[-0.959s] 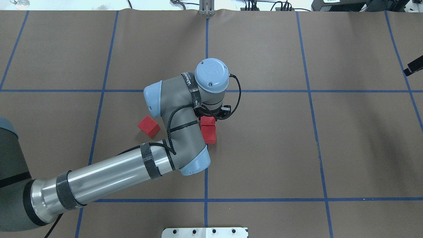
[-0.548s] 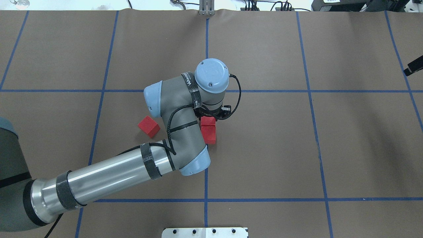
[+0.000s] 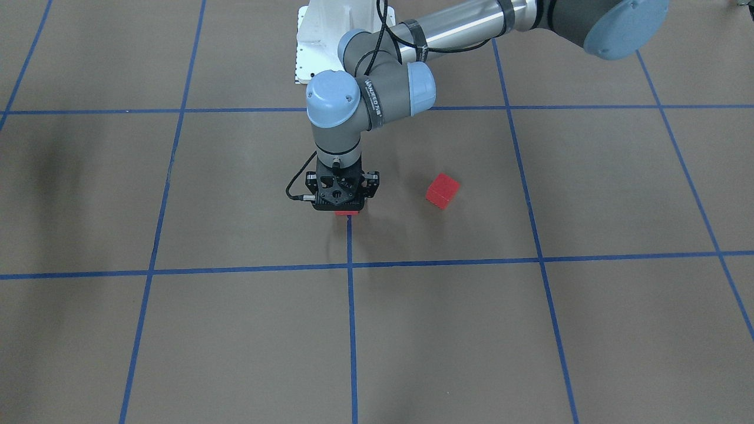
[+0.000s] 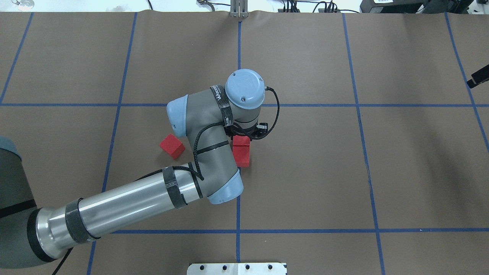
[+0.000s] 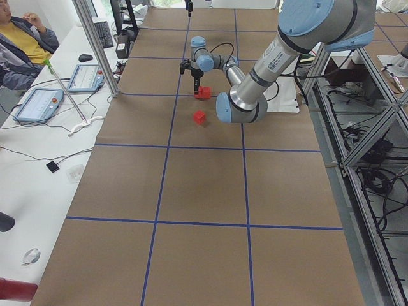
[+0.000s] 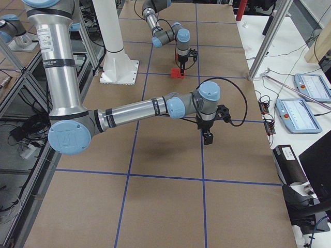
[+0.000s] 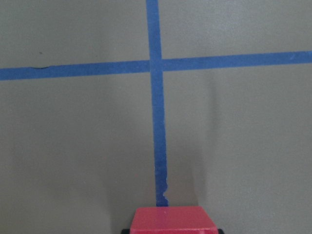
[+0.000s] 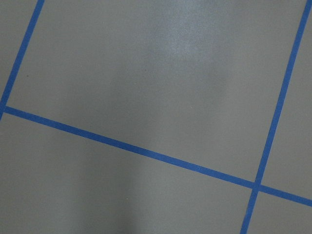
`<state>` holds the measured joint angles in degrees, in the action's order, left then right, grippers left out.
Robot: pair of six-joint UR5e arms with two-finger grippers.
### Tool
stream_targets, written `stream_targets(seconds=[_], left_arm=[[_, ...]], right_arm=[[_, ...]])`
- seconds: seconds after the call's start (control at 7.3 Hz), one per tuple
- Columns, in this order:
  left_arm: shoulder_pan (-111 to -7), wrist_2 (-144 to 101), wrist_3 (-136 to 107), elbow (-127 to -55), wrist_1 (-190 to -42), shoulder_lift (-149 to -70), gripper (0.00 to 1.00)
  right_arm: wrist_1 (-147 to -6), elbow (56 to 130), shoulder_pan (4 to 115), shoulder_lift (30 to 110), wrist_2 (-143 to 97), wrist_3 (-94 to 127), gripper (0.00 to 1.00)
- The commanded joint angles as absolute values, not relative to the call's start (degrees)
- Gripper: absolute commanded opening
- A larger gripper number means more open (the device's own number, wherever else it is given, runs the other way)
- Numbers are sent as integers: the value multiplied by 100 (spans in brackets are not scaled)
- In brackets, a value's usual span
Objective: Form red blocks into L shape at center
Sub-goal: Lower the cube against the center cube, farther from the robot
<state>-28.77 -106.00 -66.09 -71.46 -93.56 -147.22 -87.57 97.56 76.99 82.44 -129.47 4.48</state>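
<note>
Since half a second ago the left arm (image 4: 126, 206) has slipped a touch nearer the robot, and the block under its wrist sits closer against its neighbour. The left claw (image 3: 341, 205) points straight down, closed on that gripped block (image 7: 168, 220); in the wrist view we see black fingertips (image 7: 125, 231) at both its sides. The second block (image 4: 241, 157) touches it on the robot's side, and the two make a short straight bar on the middle tape line. The third block (image 3: 442, 191) lies apart on the robot's left, askew to the grid. All three are plain matte red cubes with crisp edges.

The worktop (image 4: 344, 172) is a dull brown sheet crossed by blue tape (image 7: 154, 122) in large squares; the tape end by the gripped block is ragged. A white base plate (image 3: 315, 41) sits at the robot's edge. Tablets (image 5: 38, 105) and a seated person (image 5: 19, 44) are alongside.

From above, the wrist hides most of the gripped block. The right claw (image 6: 207, 137) hangs over bare worktop well away; we cannot tell whether it is wide or narrow.
</note>
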Motion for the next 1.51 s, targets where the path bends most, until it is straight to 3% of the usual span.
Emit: stream_targets(seconds=[0.0,1.37], left_arm=[[-2874,-10600,-6601,-7146,-9360,-14722,41],[-2874,-10600,-6592,-7146,-9360,-14722,62]], right_arm=[[-8763,9756,7699,8244,-12946,448,100],[-8763,9756,7699,8227,-12946,448,100]])
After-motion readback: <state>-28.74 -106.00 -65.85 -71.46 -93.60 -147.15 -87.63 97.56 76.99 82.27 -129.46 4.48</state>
